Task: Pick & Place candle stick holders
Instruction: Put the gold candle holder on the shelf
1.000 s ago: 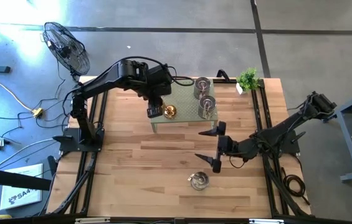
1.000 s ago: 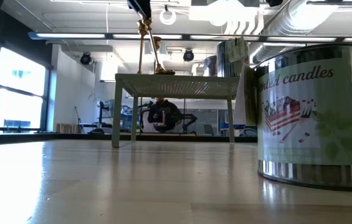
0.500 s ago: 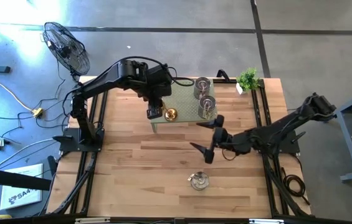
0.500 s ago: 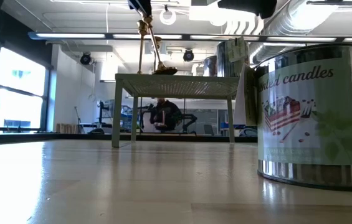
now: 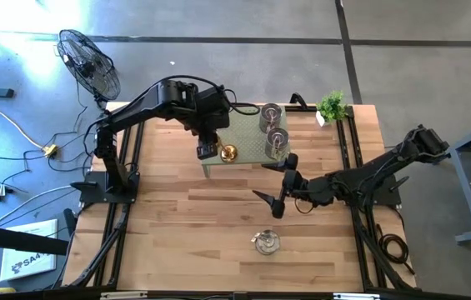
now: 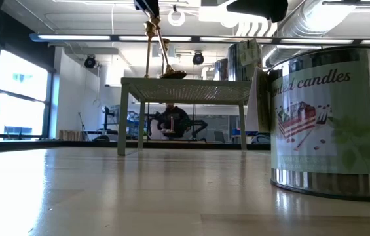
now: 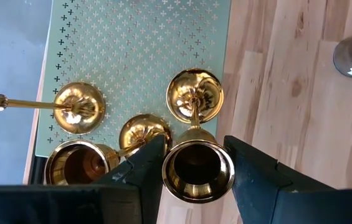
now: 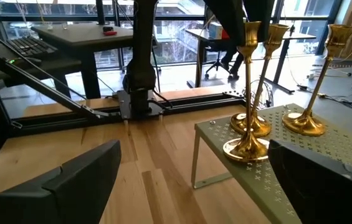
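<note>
Three gold brass candle stick holders (image 7: 79,107) and two silvery-glass ones (image 5: 273,127) are on a small green perforated stand (image 5: 248,143) at the table's far middle. My left gripper (image 5: 210,150) reaches down over the stand's left part, shut on one brass holder (image 7: 195,124). The other two brass holders rest on their round bases. A third silvery holder (image 5: 266,242) stands on the table near its front edge and fills the low view's right (image 6: 329,118). My right gripper (image 5: 263,180) hovers open between that holder and the stand, touching nothing. My left gripper pinches the brass holder's top cup (image 7: 197,168) between its two fingers, one on each outer side of the cup. The fingers come steeply from above. The holder hangs tilted, its round base (image 6: 173,74) tipped at the stand's top; whether it touches there I cannot tell.
A small green potted plant (image 5: 331,105) stands at the table's far right corner. Black rails (image 5: 348,158) run along both table sides. Bare wood lies left of and in front of the stand. A fan (image 5: 89,62) stands on the floor beyond the far left corner.
My right gripper has swung toward the table's left and a little toward the stand, staying open and off the table. My left gripper and its brass holder have kept their place.
</note>
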Controlling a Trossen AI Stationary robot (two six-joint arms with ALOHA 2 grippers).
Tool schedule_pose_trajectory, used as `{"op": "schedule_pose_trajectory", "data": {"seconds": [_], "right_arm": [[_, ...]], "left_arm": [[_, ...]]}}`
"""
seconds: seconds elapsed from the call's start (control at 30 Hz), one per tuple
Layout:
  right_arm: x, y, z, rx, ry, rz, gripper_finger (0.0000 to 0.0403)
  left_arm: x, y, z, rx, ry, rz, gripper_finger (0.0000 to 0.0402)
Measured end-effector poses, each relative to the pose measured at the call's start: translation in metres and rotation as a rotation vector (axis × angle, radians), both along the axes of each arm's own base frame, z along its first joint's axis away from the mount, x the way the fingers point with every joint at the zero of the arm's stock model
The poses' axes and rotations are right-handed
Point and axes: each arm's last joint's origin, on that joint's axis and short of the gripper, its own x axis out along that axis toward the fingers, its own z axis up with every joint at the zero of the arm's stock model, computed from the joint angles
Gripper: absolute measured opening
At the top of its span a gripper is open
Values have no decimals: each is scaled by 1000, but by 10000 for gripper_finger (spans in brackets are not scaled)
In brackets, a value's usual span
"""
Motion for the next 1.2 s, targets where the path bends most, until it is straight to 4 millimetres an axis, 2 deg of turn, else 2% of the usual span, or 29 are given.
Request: {"op": "schedule_pose_trajectory", "data": {"seconds": [0.2, 1.2], "right_arm": [[0, 0, 0, 0, -1, -1, 400], [0, 0, 0, -2, 6, -1, 400]], "left_arm": [[0, 2, 0, 55, 11, 36, 152], [0, 1, 0, 48, 13, -15, 152]]}}
